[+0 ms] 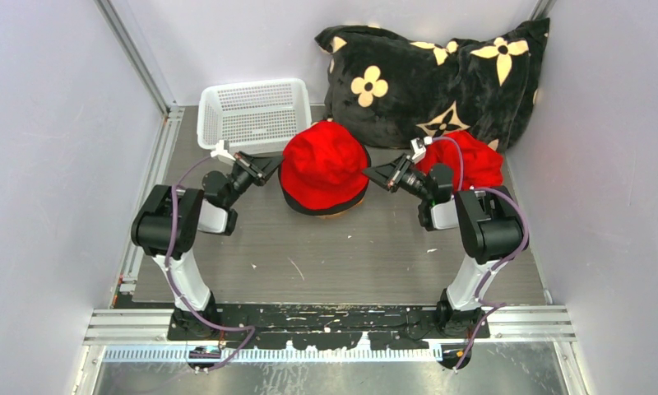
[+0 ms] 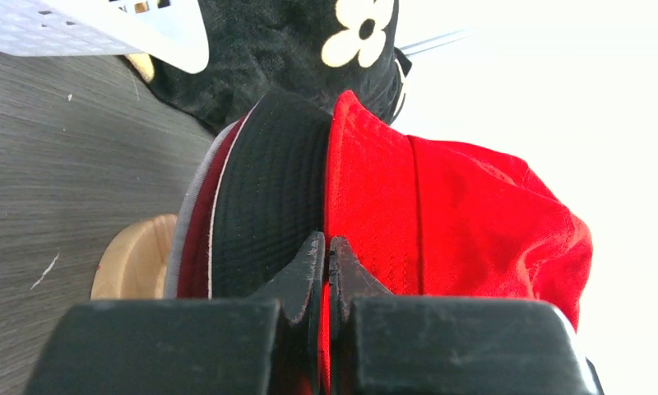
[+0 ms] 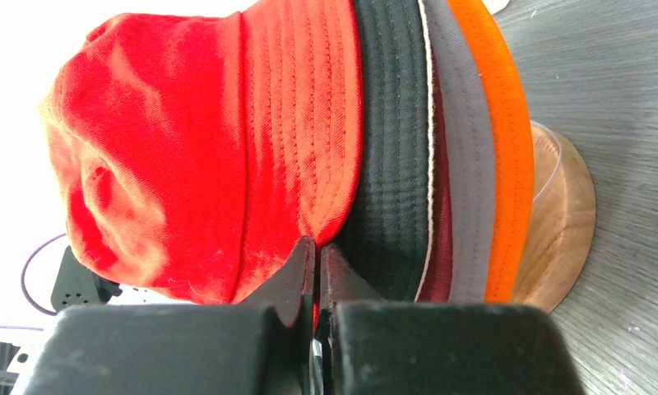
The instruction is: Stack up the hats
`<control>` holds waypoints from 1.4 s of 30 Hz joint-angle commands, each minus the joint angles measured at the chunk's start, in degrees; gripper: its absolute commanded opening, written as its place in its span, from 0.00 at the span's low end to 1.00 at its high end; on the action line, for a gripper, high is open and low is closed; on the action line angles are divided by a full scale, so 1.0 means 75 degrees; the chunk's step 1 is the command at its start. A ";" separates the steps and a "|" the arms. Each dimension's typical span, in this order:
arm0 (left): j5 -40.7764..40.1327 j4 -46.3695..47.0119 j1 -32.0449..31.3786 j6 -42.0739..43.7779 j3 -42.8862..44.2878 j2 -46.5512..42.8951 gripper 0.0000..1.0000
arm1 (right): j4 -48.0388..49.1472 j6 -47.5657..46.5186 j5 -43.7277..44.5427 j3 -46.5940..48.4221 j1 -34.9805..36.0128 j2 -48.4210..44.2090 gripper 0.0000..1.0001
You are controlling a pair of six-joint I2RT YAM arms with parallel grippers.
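Note:
A bright red hat tops the pile of hats on the wooden stand mid-table. The right wrist view shows the layers: bright red hat, black hat, dark red brim, grey hat, orange hat, then the wooden stand. My left gripper is shut on the red brim's left side, with red cloth between its jaws. My right gripper is shut on the brim's right side. Another red hat lies behind the right wrist.
A white mesh basket stands at the back left. The black cushion with cream flowers leans in the back right corner. Grey walls close in both sides, and a metal rail runs along the table's left edge.

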 commanded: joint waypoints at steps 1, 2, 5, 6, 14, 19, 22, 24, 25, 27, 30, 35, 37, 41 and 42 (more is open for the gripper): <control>-0.0093 0.0036 0.0246 0.0059 0.0404 0.0355 0.00 | -0.0221 -0.0319 -0.0032 -0.0209 -0.0035 -0.0187 0.01; -0.0069 0.0033 0.0247 0.0027 0.0475 0.0412 0.00 | -0.0214 -0.0321 -0.0026 -0.0214 -0.0011 -0.0187 0.01; -0.0046 0.0033 0.0248 -0.0007 0.0614 0.0519 0.00 | -0.0209 -0.0319 -0.0007 -0.0214 0.0028 -0.0167 0.01; -0.0051 0.0033 0.0248 -0.0008 0.0621 0.0550 0.00 | -0.0209 -0.0319 0.0001 -0.0220 0.0038 -0.0164 0.01; -0.0041 0.0033 0.0400 0.0005 0.0450 0.0630 0.00 | -0.0232 -0.0366 0.0027 -0.0223 0.0033 -0.0134 0.01; 0.0004 0.0033 0.0482 0.0015 0.0440 0.0665 0.00 | -0.0221 -0.0366 0.0030 -0.0189 0.0030 -0.0094 0.01; 0.0016 0.0033 0.0531 0.0017 0.0453 0.0728 0.00 | -0.0223 -0.0366 0.0038 -0.0204 0.0029 -0.0129 0.05; 0.0008 0.0033 0.0628 0.0005 0.0403 0.0747 0.03 | -0.0363 -0.0458 0.0070 -0.0235 0.0002 -0.0247 0.14; -0.0002 0.0033 0.0701 0.0004 0.0355 0.0728 0.06 | -0.0549 -0.0580 0.0103 -0.0249 -0.0030 -0.0347 0.22; -0.0055 0.0008 0.0891 0.0004 0.0207 0.0676 0.11 | -0.1037 -0.0897 0.0146 -0.0292 -0.0136 -0.0622 0.33; -0.0036 -0.0166 0.1227 0.0047 0.0038 0.0583 0.18 | -0.1844 -0.1423 0.0240 -0.0405 -0.0409 -0.1185 0.48; -0.0057 -0.0535 0.1592 0.0106 -0.0056 0.0467 0.24 | -0.3555 -0.2468 0.0467 -0.0387 -0.1085 -0.2401 0.71; -0.0142 -0.0836 0.1670 0.0189 -0.0004 0.0362 0.27 | -0.4458 -0.3106 0.0793 -0.0218 -0.1293 -0.2951 0.96; -0.0315 -0.1744 0.1738 0.0741 0.0280 -0.0092 0.54 | -0.6847 -0.4306 0.2330 0.0572 -0.1365 -0.3890 1.00; -0.0391 -0.2130 0.1743 0.0912 0.0376 -0.0313 0.67 | -0.7126 -0.4434 0.2842 0.0689 -0.1375 -0.4076 1.00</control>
